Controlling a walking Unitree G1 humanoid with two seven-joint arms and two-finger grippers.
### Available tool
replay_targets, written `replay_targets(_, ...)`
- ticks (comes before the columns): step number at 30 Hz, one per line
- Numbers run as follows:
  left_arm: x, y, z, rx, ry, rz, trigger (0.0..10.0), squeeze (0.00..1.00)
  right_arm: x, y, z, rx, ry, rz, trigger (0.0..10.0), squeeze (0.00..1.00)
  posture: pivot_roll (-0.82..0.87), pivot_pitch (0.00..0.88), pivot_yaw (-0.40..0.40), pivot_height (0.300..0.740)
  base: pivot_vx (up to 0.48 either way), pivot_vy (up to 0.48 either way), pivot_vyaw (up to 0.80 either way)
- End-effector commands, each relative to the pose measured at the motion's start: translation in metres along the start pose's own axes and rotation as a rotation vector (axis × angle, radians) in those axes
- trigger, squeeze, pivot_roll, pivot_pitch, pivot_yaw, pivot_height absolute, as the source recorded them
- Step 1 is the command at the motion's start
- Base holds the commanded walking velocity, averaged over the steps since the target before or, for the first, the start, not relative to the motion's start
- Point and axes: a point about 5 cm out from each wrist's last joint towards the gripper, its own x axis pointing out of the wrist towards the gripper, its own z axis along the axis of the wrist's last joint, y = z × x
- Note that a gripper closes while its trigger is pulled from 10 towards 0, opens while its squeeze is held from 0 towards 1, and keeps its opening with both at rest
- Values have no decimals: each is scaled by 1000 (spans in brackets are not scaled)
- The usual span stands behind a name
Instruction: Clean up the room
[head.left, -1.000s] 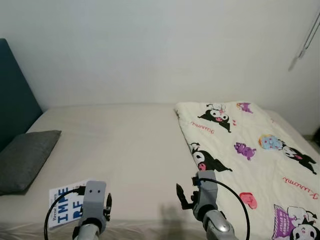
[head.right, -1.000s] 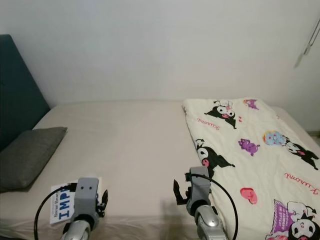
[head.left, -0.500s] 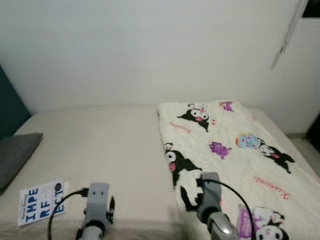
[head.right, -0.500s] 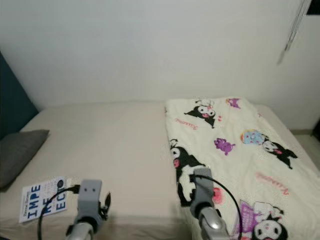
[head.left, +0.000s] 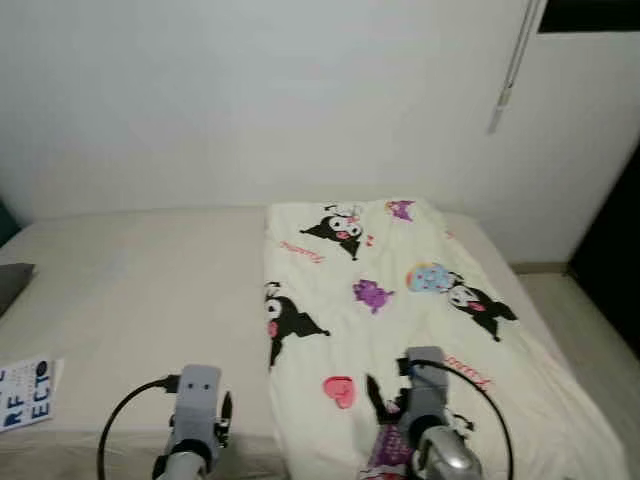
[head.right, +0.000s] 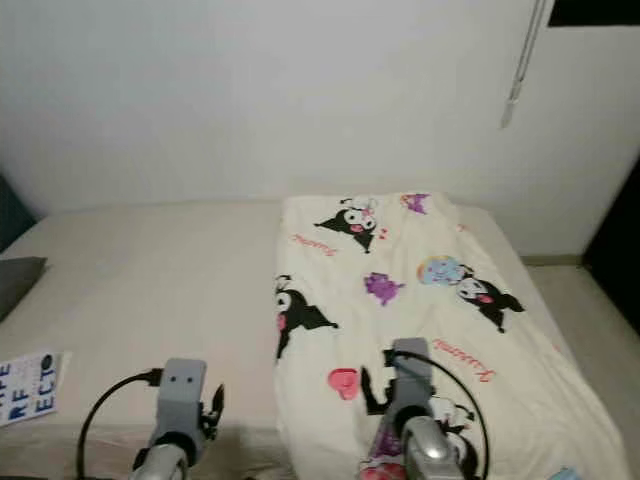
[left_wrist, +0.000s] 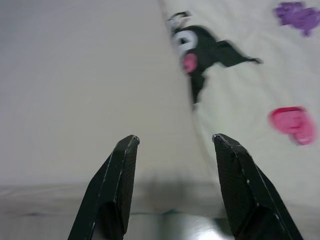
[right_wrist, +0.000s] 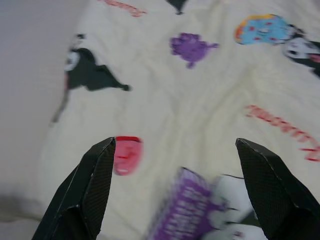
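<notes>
One bed (head.left: 130, 290) w/ a beige sheet takes up most of the scene, backed by a white wall (head.left: 250, 90). On its right half lies a cream cartoon-print blanket (head.left: 400, 300), spread flat; its long axis runs from the wall end toward the robot, near end spilling over the bed's front edge. The blanket's left edge runs roughly straight down the middle of the bed.

Right gripper (right_wrist: 177, 192): jaws wide apart, hovering above the blanket's near part, touching nothing. Between the jaws, just ahead, are a pink print (right_wrist: 127, 154) and a purple print (right_wrist: 182, 212); farther ahead, a black character and a purple one.

Left gripper (left_wrist: 175, 187): jaws apart, empty, over the bare sheet near the bed's front edge. The blanket's left edge lies just ahead, in line w/ the right-hand jaw; a black character print (left_wrist: 202, 47) sits beyond.

Well left of the left jaws, a white paper w/ blue lettering (head.left: 25, 392) lies on the sheet. Farther back, a grey pillow corner (head.left: 12, 285) at frame edge.
</notes>
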Motion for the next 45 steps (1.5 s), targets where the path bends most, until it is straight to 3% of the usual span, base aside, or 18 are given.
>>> replay_targets(1, -3, 3, -7, 9, 32, 10, 10000, 0, 0, 7, -3, 13, 12, 15, 10000, 0, 9, 85, 14, 740, 0, -450, 0)
replay_targets(45, -1, 1, -4, 18, 33, -9, 10000, 0, -2, 6, -5, 13, 21, -7, 10000, 0, 8, 112, 19, 740, 0, -452, 0)
